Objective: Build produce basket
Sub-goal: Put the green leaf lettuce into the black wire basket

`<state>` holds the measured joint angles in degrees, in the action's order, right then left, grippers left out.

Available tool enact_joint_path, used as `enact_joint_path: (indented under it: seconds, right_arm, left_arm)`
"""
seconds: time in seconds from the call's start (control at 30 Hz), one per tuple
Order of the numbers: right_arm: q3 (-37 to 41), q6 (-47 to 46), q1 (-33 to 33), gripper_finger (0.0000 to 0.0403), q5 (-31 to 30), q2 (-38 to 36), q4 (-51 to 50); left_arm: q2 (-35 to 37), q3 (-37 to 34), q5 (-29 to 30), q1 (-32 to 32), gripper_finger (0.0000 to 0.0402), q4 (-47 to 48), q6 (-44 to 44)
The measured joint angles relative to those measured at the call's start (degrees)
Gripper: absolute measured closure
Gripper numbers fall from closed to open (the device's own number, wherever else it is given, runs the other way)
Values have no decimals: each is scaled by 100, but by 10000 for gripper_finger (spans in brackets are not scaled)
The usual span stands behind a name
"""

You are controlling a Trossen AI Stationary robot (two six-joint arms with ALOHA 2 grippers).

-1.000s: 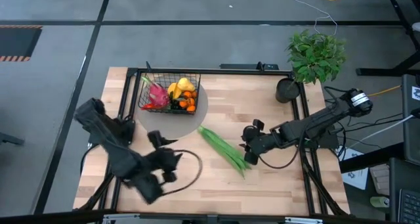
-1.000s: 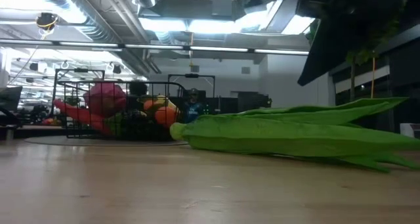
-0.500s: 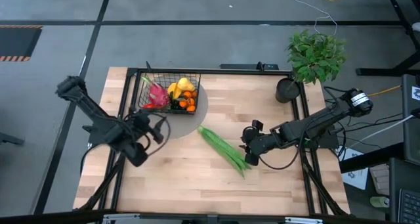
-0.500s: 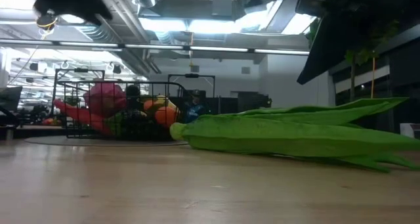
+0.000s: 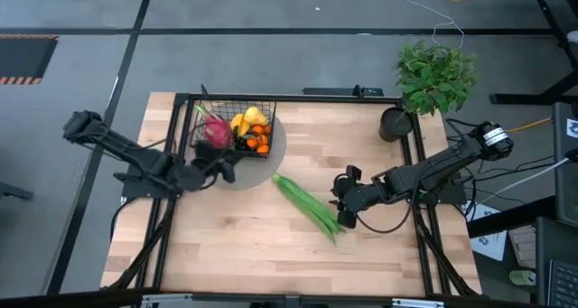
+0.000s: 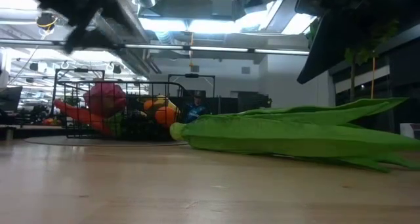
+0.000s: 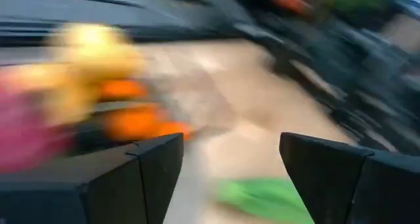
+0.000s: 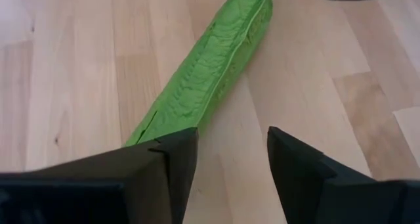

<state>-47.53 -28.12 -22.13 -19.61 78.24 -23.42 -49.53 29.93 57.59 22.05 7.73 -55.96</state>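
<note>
Right jaws apart beside green leafy vegetable

A robotics lab: exposed ceiling ducts point(image 6: 118, 17), strip lights point(image 6: 197, 50) and metal rigs point(image 6: 190, 86) behind the wooden table point(image 5: 271, 254).

Bright ceiling lights, even table light; left wrist view motion-blurred.

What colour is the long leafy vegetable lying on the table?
Bright green; the right wrist view shows it best.
</note>
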Motion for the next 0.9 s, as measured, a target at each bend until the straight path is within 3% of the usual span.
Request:
enact_joint_path:
  seconds: [0.13,0.2,0.27,0.4,0.57,0.7,0.8,0.9]
  right_arm:
    - [0,-2,0,232,30,0,0]
    - [0,4,0,232,30,0,-4]
    - [0,4,0,232,34,0,-47]
    - [0,8,-9,232,42,0,-98]
    - [0,-2,-22,232,263,0,-140]
    - [0,-4,-22,232,334,0,-146]
    - [0,-4,-22,232,332,0,-144]
    - [0,-4,-22,232,329,0,-140]
  left_arm:
    - [-253,22,-2517,-602,159,-2652,2570]
    - [-421,0,-3905,-922,159,-3224,3702]
    - [-541,2,-4856,-1193,159,-3403,4574]
    - [-481,2,-4852,-1479,159,-3031,5558]
    - [-228,-2,-4809,-1502,159,-2247,5115]
    - [523,-7,-4851,-1504,159,-1331,4894]
    - [1111,-326,-5151,-1502,159,-1385,4868]
    - [1725,-909,-5425,-1502,159,-2073,4902]
